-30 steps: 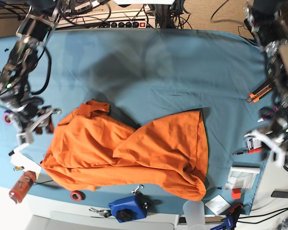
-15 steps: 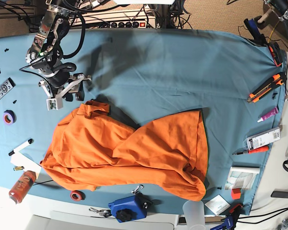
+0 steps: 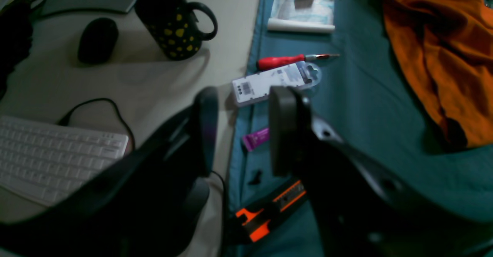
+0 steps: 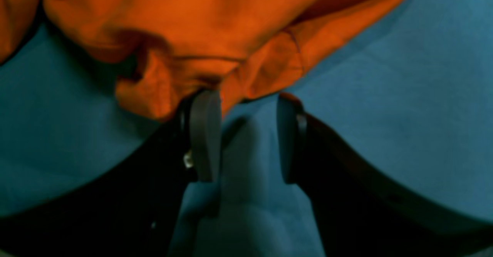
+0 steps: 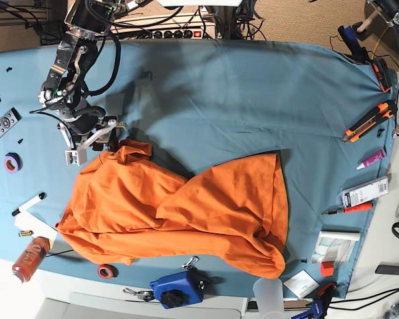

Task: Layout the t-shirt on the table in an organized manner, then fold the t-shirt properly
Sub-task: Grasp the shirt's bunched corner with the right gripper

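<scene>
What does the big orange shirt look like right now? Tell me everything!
The t-shirt is bright orange soft cloth, crumpled and folded over itself, not spread flat. It lies on the blue table, towards the near edge. The right gripper, open, sits at its bunched-up corner, one finger at the cloth.

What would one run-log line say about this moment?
phase: layout, shirt not yet grasped | t-shirt: crumpled on table | right tool: open at collar edge | left tool: open, off to the side, empty
</scene>
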Controlling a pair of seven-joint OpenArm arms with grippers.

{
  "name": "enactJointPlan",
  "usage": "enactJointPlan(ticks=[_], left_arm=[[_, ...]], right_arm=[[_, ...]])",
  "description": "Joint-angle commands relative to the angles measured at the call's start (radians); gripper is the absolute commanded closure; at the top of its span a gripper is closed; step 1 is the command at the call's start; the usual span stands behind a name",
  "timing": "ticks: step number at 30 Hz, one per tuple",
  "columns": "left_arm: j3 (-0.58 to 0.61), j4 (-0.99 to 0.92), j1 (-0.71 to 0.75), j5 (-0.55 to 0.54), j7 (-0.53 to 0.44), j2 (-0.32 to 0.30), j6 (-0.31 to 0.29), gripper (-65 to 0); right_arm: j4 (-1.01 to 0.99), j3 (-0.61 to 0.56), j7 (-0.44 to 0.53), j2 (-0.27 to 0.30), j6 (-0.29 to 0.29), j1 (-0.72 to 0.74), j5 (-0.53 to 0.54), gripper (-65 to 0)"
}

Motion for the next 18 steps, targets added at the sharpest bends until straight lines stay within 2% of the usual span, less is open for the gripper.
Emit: enactJointPlan(ticks=[1, 6, 12, 18], left_arm=[[-0.007, 0.016, -0.006, -0.011, -0.026, -0.019, 0.000, -20.9], [-0.007, 0.016, -0.006, -0.011, -0.026, -0.019, 0.000, -20.9], [-0.006, 0.016, -0.005, -0.019, -0.025, -0.014, 0.000, -20.9], [-0.006, 0.016, -0.005, -0.037, -0.022, -0.014, 0.000, -20.9]], right_arm=[[0.018, 0.002, 0.010, 0.008, 0.030, 0.014, 0.046, -24.0], [0.018, 0.002, -0.061, 0.008, 0.076, 0.013, 0.137, -24.1], [0.018, 0.002, -0.060, 0.008, 0.083, 0.014, 0.179, -24.1], [0.018, 0.002, -0.018, 0.008, 0.087, 0.043, 0.154, -24.0]])
